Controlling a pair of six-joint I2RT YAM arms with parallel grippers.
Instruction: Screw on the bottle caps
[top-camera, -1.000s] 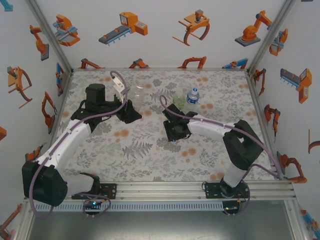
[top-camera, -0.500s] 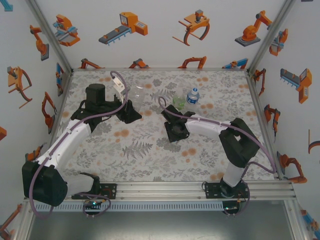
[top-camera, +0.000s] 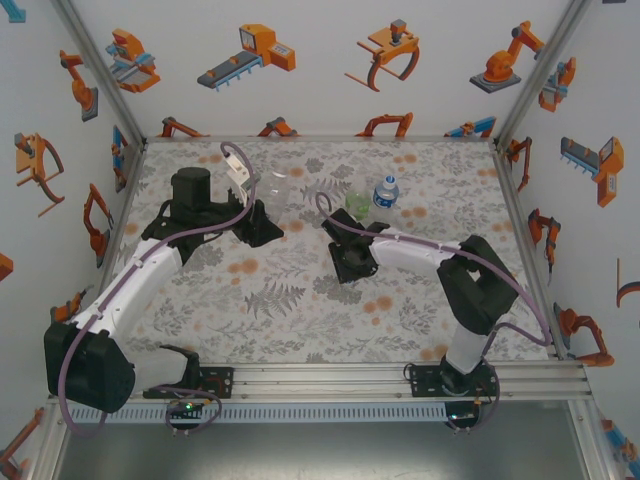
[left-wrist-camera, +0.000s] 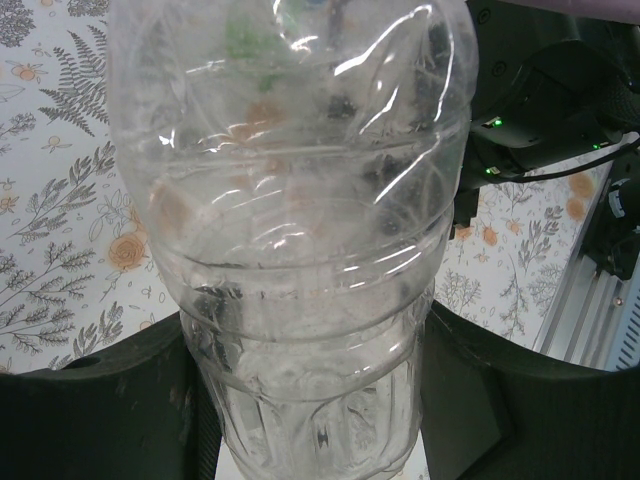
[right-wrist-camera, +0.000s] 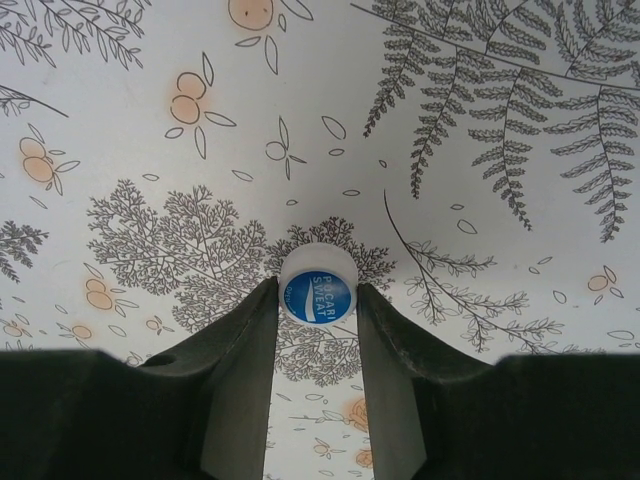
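Cap (right-wrist-camera: 317, 283) pinched in right gripper (right-wrist-camera: 317, 292)

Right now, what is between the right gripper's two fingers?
A white bottle cap with a blue top, touching both fingers, in the right wrist view.

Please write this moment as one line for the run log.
left gripper: holds clear bottle | right gripper: closed on cap

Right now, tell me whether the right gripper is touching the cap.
Touching. The right wrist view shows both fingers of the right gripper pressed against opposite sides of the cap, with no gap on either side.
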